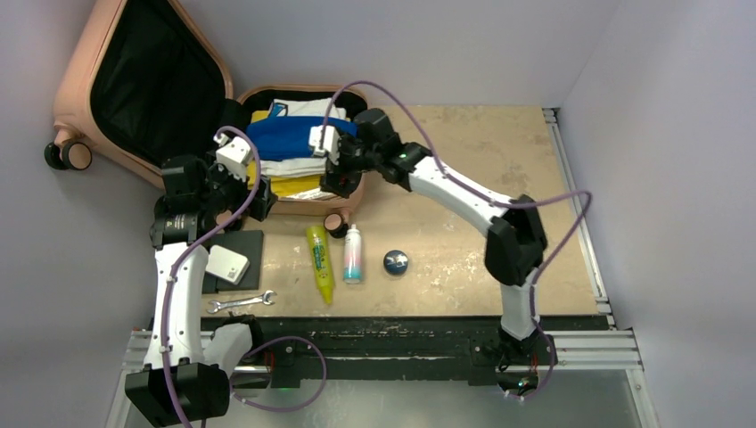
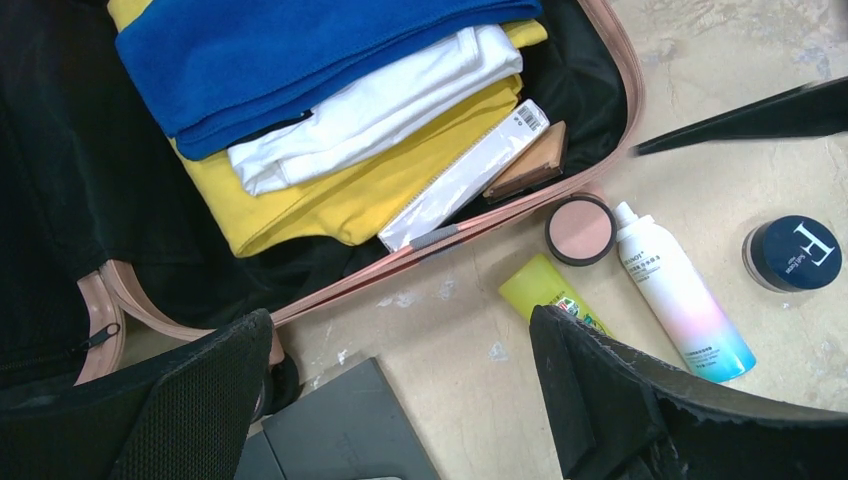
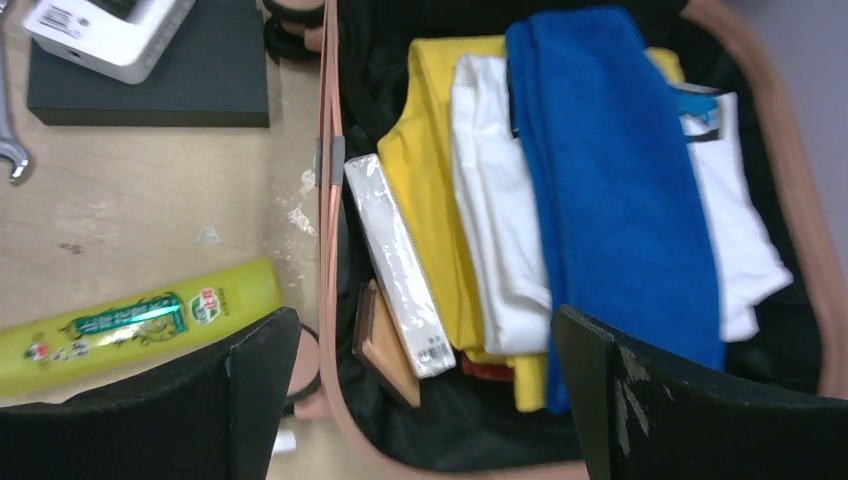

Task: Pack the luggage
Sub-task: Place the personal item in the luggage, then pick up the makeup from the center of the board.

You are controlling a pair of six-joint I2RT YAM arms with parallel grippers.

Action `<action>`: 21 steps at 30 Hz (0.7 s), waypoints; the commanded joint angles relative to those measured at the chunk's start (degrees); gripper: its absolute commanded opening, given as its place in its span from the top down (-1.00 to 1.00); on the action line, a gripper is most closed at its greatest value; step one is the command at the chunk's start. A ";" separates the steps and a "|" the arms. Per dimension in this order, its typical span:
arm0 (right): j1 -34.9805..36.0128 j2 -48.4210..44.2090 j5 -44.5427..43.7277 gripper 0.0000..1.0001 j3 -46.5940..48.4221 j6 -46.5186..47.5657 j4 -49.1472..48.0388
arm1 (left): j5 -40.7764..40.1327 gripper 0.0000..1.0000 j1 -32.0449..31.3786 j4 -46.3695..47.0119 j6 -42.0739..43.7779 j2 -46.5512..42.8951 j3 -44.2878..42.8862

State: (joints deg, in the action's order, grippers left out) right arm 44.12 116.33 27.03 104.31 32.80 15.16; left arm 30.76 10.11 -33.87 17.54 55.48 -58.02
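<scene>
The salmon-pink luggage (image 1: 76, 98) lies open at the back left, its black-lined lid raised. The base (image 3: 327, 215) holds a folded blue towel (image 3: 620, 180), white and yellow clothes (image 3: 430, 170), a white wrapped packet (image 3: 398, 265) and a flat tan box (image 3: 385, 345) by the near rim. My right gripper (image 3: 425, 320) hangs open above that near corner with nothing between its fingers. My left gripper (image 2: 400, 330) is open over the near left part of the open luggage, also holding nothing.
On the table in front of the luggage lie a yellow tube (image 1: 320, 263), a white spray bottle (image 1: 353, 253) and a dark blue jar (image 1: 396, 261). A black pad (image 1: 245, 245) with a white box (image 1: 227, 265) and a wrench (image 1: 241, 303) lie at the near left.
</scene>
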 commanded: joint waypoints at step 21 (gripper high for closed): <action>-1.77 -38.10 0.96 -0.94 -48.04 25.16 7.42 | 2.99 -0.99 0.89 1.60 -0.34 0.04 1.23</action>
State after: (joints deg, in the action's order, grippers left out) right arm 42.00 82.46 28.97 58.37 52.90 26.61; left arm 31.83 10.28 -33.89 17.56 55.51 -57.28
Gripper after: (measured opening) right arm 0.983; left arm 0.993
